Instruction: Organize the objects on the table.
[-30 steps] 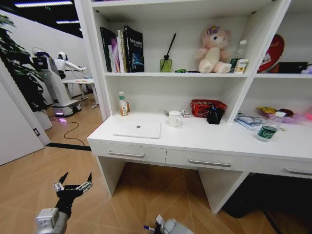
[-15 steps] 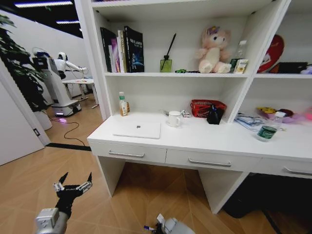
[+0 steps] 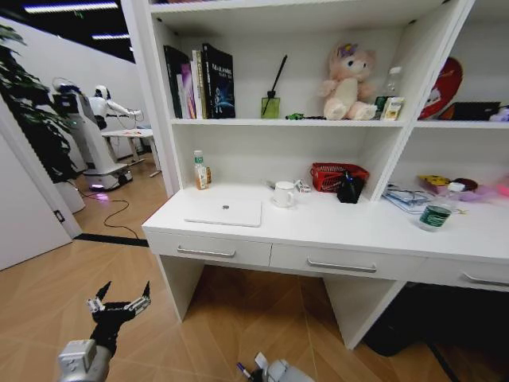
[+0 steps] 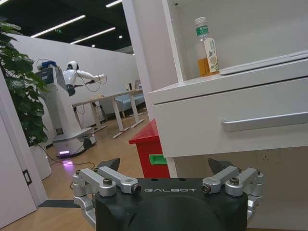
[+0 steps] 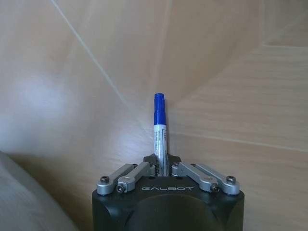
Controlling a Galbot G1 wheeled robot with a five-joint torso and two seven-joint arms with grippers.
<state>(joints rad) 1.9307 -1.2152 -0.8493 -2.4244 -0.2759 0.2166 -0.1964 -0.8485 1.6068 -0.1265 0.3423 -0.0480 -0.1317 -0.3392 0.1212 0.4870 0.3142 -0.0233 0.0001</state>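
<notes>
The white shelving unit (image 3: pixel 402 151) rises behind the long white desk (image 3: pixel 342 227), which has three front drawers with bar handles. A thin silver laptop (image 3: pixel 224 212) lies shut on the desk's left part, with a white mug (image 3: pixel 284 193) behind it to the right. A red basket (image 3: pixel 338 176) stands under the lower shelf; its contents cannot be made out, and a dark item (image 3: pixel 350 189) sits just in front of it. A small bottle with amber drink (image 3: pixel 200 169) stands upright at the desk's back left corner, and a clear bottle with a green label (image 3: pixel 437 208) stands toward the right end. The clutter on the far right is too blurred to identify.

The left gripper (image 3: pixel 119 303) hangs low over the wooden floor (image 3: pixel 238 318), well apart from the desk, its fingers spread with nothing between them.

The right gripper (image 5: pixel 162 166) is low over the floor, cut off by the head view's bottom edge. Its fingers are closed around a white pen with a blue cap (image 5: pixel 160 132), which sticks straight out beyond the fingertips, cap end outward.
</notes>
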